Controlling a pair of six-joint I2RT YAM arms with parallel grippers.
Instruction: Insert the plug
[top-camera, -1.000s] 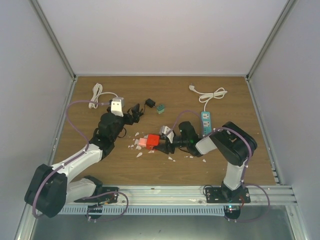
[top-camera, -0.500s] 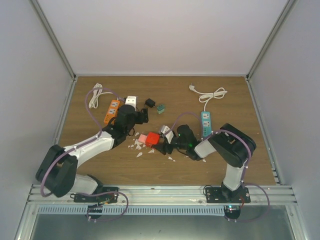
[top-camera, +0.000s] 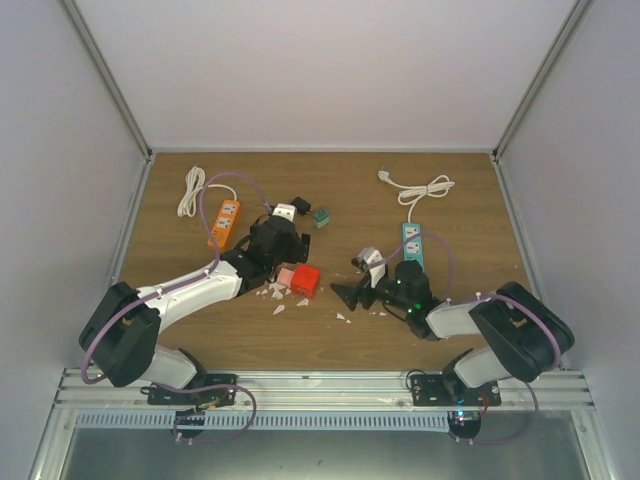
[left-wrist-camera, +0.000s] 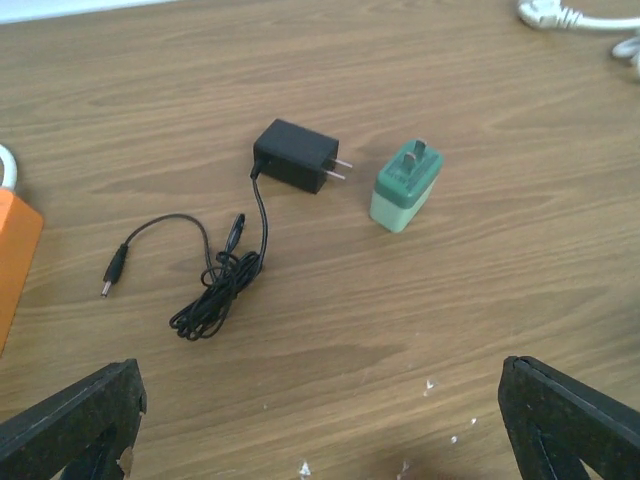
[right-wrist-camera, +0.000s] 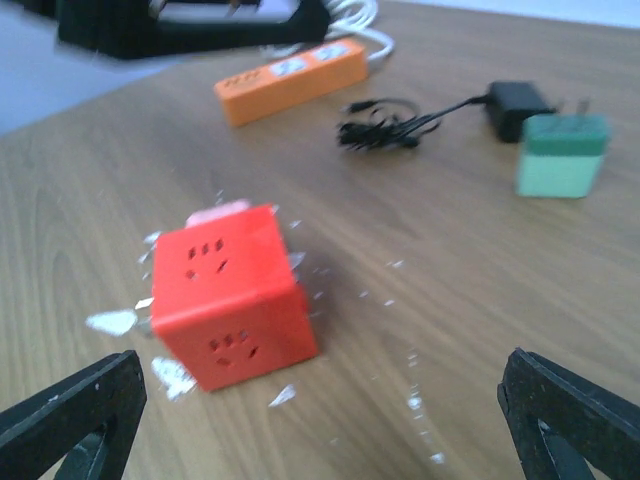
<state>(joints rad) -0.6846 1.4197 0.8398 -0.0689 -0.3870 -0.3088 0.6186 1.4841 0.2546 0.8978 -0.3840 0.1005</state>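
Left wrist view: left pincer wide, empty. Square it over the black boxy adapter, upper centre, before closing.

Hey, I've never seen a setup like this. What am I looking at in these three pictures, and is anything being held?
These are two robot arms bolted at the near edge of a wooden table. One picture looks down from above. The other two come from small cameras on each wrist, so the black shapes in their bottom corners are that arm's own fingers. The left gripper looks at a black adapter with its thin cable and a green plug. The right gripper faces a red socket cube among white flakes. An orange power strip and a blue power strip also lie on the table. Both grippers are open and hold nothing.
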